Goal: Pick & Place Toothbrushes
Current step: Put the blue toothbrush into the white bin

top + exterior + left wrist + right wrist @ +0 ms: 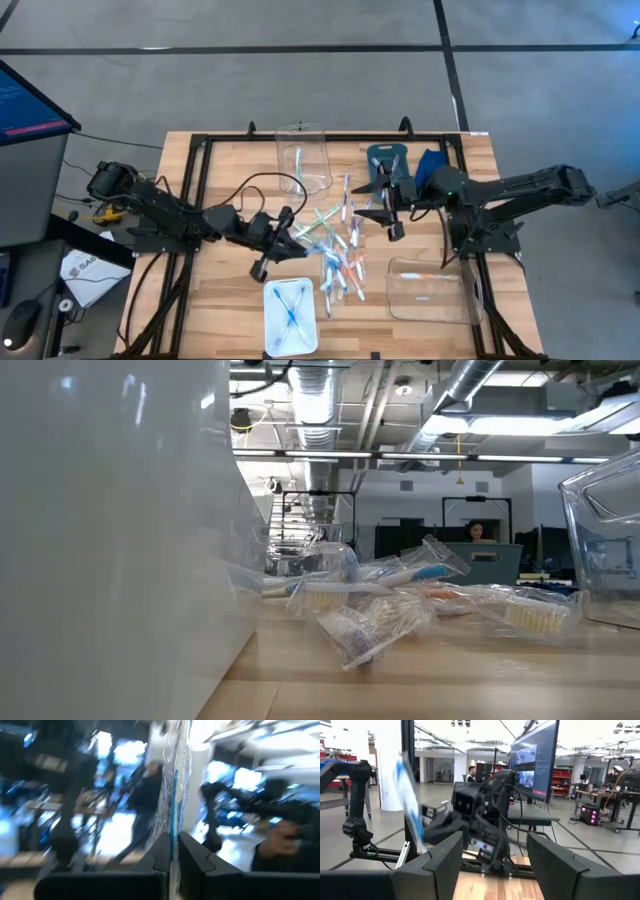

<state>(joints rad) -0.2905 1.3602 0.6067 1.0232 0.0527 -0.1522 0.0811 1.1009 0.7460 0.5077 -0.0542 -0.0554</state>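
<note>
left gripper point(172, 852) clamped on a clear-wrapped blue toothbrush point(172, 795), lifted beside the pile, other wrapped toothbrushes point(335, 245) in green, blue, orange heaped mid-worktop point(220, 310), right gripper point(385, 210) fingers apart, holding nothing

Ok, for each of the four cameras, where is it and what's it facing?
High: overhead, straight down on both arms and the toothbrush pile.
Low: at tabletop height, facing the room across wrapped toothbrushes; no arm shows.
Left wrist: past the left gripper, shut on a wrapped toothbrush.
Right wrist: past the open right gripper toward the left arm.
Shared: that toothbrush also shows in the right wrist view.
</note>
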